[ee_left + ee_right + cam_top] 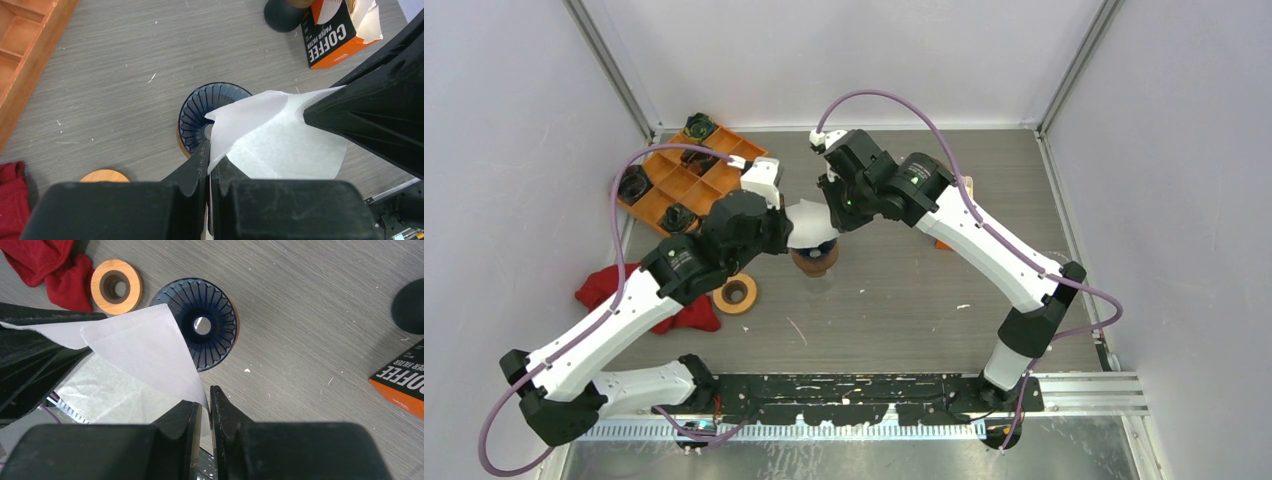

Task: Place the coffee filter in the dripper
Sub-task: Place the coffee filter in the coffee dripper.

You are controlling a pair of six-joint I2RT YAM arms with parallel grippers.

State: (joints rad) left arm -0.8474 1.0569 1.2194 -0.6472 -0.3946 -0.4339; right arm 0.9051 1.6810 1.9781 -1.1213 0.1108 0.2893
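Note:
A white paper coffee filter [809, 222] hangs in the air between my two grippers, just above the dark blue ribbed dripper [815, 258] on its wooden base. My left gripper [781, 228] is shut on the filter's left edge; its wrist view shows the jaws [210, 150] pinching the paper [280, 140] over the dripper [200, 107]. My right gripper [834, 212] is shut on the opposite edge; in its wrist view the jaws [206, 396] stand nearly closed with the filter's corner [140, 347] between them, and the dripper [207, 325] lies below, partly covered by the paper.
A wooden ring [736, 293] and a red cloth [614, 290] lie left of the dripper. An orange compartment tray [679, 180] sits at the back left. An orange coffee filter box [330, 35] and a dark round object [282, 15] lie right of the dripper.

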